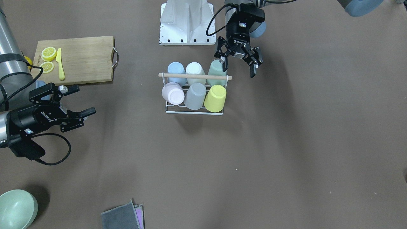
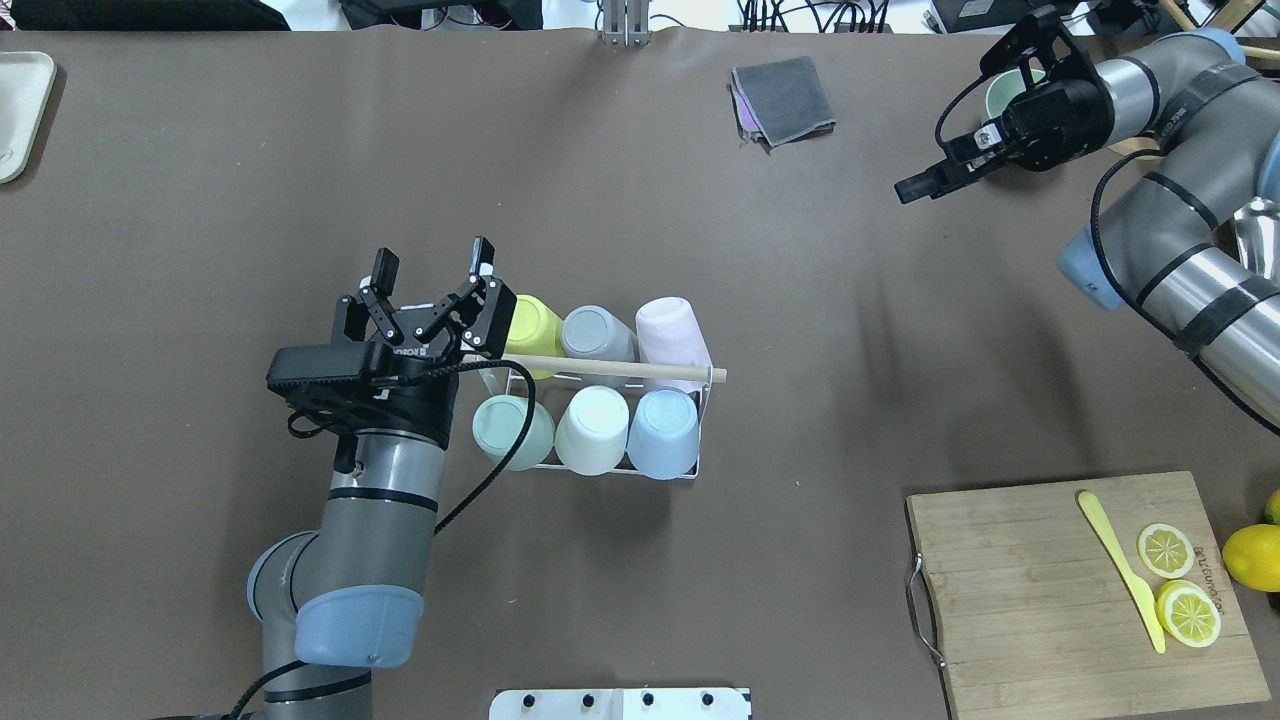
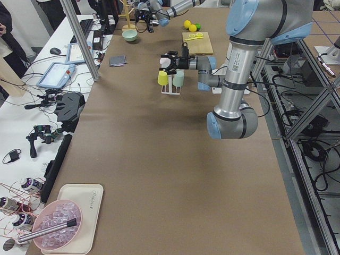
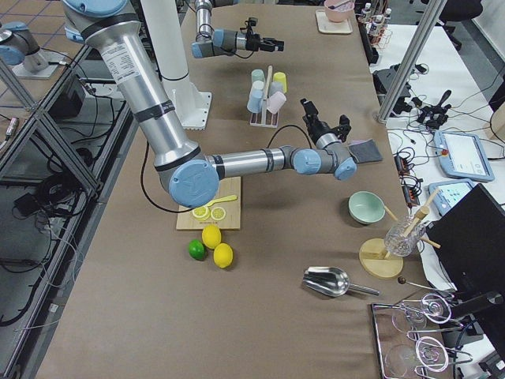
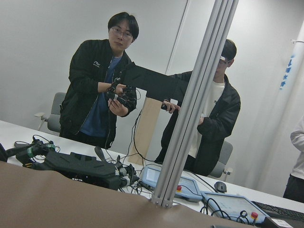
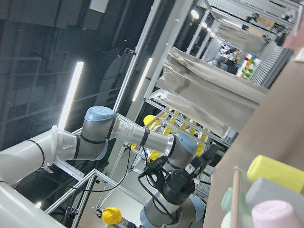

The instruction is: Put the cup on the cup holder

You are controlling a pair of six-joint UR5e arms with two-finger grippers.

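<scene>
wood dowel [image 1: 194,76] ran across the top of the white wire cup holder [image 1: 194,112], mid-table. all places looked filled, the cups tilted mouth-down on the prongs: blue cup [image 1: 176,68], white cup [image 1: 195,68] and green cup [image 1: 217,68] on the robot's side; pink cup [image 1: 173,93], grey cup [image 1: 195,95] and yellow cup [image 1: 215,98] opposite. left gripper [image 1: 238,70] hung at the green-cup end, jaws spread, holding nothing; whether it touched the cup could not be told. right gripper [image 1: 85,99] was well apart near the cutting board [image 1: 82,60], jaws apart, empty. judgement: placing looked done; only backing the left arm clear seemed left.
</scene>
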